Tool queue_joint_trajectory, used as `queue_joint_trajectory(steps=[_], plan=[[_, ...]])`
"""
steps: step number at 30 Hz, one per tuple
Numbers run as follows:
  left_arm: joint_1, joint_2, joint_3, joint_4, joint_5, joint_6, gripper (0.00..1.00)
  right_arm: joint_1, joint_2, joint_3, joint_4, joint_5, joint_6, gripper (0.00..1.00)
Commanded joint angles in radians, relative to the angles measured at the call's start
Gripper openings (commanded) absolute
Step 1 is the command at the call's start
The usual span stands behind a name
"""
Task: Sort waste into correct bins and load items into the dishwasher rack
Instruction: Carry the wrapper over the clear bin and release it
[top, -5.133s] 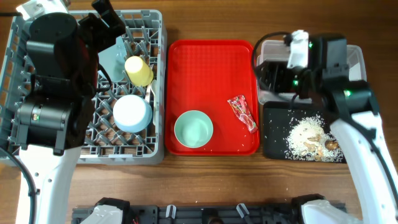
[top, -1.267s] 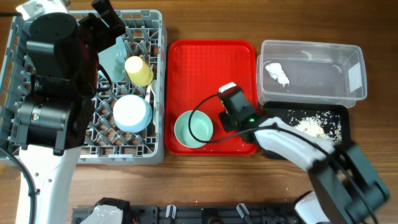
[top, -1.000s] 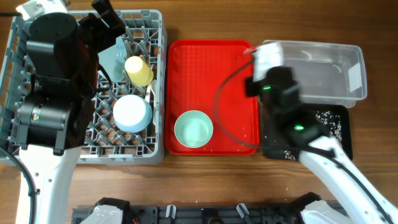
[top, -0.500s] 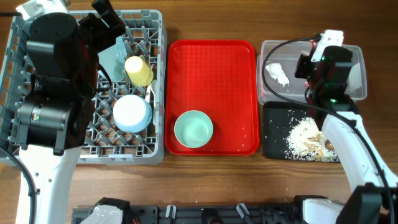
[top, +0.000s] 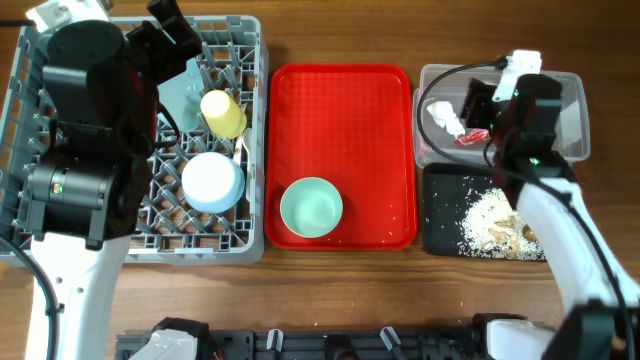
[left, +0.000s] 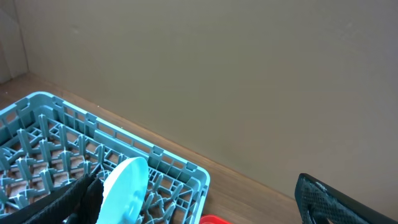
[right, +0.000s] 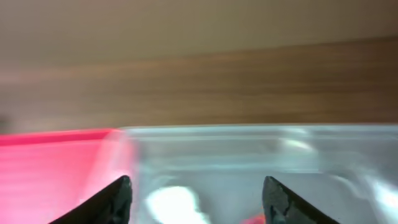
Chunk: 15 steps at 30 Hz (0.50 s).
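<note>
Overhead and wrist views, read from left to right. The left arm (top: 90, 120) stands over the dishwasher rack (top: 235, 25), the grey pegged crate at the left of the table; the left gripper (left: 199, 205) hangs above the rack's far edge with its jaws spread wide and nothing between them. In the rack, the light blue plate (top: 183, 95) stands on edge among the pegs, the yellow cup (top: 222, 113) lies just beside it, and one pale bowl (top: 212, 181) sits nearer the front. At centre lies the red tray (top: 340, 120), which carries the second bowl (top: 311, 207) upright in its front left corner, with nothing else in the tray. At the right, the clear tub (top: 570, 105) sits behind the black tray (top: 440, 215), the two touching or nearly so. The right gripper (top: 480, 100) is above the tub's left half; the right wrist view, though blurred, shows its fingers (right: 106, 199) well apart and gripping nothing. The crumpled tissue (top: 443, 117) and the red wrapper (top: 472, 136) both lie inside the tub — the wrapper just beside the tissue and directly beneath the gripper. The food scraps (top: 495, 220), white grains with brown pieces, are heaped in the black tray.
</note>
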<state>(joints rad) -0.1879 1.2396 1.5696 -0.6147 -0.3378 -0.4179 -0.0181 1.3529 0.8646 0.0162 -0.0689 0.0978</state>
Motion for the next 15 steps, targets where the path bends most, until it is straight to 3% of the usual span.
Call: queue_joint_trajectory(steps=[1, 5, 8, 15], plan=[[0.007, 0.000, 0.000, 0.003, 0.012, -0.013, 1.00, 0.028, -0.127, 0.005, -0.070, -0.460, 0.225, 0.79], [0.007, 0.000, 0.000, 0.003, 0.012, -0.013, 1.00, 0.071, -0.127, 0.005, -0.241, -0.722, 0.333, 1.00], [0.007, 0.000, 0.000, 0.003, 0.012, -0.013, 1.00, 0.094, -0.116, 0.005, -0.356, -0.729, 0.488, 1.00], [0.007, 0.000, 0.000, 0.003, 0.012, -0.013, 1.00, 0.094, -0.106, 0.005, -0.505, -0.723, 0.504, 1.00]])
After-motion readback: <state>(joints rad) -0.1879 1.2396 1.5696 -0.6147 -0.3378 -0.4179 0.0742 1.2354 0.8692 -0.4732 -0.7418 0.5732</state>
